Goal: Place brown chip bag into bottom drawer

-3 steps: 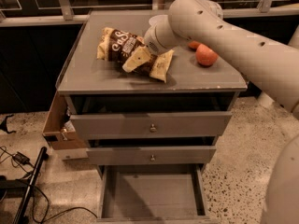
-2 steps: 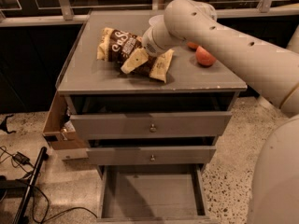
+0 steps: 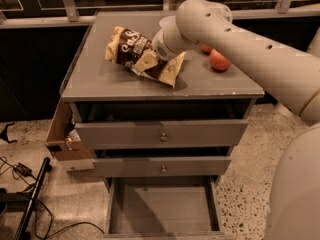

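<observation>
The brown chip bag (image 3: pixel 129 45) lies on the grey cabinet top (image 3: pixel 100 81), left of centre, with its cream-yellow end toward the back left. My gripper (image 3: pixel 160 66) is low over the bag's right end. Its cream fingers (image 3: pixel 147 62) stand apart, one on each side of the dark bag material, so it is open around the bag. The bottom drawer (image 3: pixel 162 206) is pulled out below, showing a plain grey floor with nothing in it. The two knobbed drawers above it are shut.
An orange fruit (image 3: pixel 220 60) lies on the cabinet top right of my gripper, with a second reddish thing (image 3: pixel 206 48) behind it. A brown cardboard box (image 3: pixel 61 136) hangs at the cabinet's left side. Cables (image 3: pixel 22 170) lie on the floor at left.
The gripper stays around the bag's right end, and the bag has moved slightly. My arm's upper part has shifted slightly in the view.
</observation>
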Controlling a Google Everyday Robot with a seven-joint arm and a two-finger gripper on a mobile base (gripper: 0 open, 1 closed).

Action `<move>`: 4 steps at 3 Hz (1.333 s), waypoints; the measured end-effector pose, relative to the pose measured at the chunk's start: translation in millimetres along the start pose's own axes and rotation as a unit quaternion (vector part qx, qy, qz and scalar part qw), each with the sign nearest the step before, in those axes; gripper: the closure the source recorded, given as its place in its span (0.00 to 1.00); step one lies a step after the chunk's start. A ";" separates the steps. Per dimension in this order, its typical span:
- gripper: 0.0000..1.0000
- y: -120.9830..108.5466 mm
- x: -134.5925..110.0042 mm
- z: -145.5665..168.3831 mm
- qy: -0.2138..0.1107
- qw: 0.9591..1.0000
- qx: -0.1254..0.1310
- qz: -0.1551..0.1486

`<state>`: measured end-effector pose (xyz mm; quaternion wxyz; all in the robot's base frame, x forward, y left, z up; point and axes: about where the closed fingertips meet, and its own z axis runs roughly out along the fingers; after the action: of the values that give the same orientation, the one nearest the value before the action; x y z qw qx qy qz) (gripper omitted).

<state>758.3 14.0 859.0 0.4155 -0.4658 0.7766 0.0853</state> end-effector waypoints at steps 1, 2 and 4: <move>0.64 8.1 5.1 -14.5 -0.003 1.000 -0.004 -0.001; 0.87 22.8 15.5 -45.9 -0.008 1.000 -0.012 -0.003; 1.00 84.0 35.9 -153.4 -0.025 0.996 -0.086 -0.011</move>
<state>596.8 -42.7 909.8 0.3940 -0.5060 0.7507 0.1587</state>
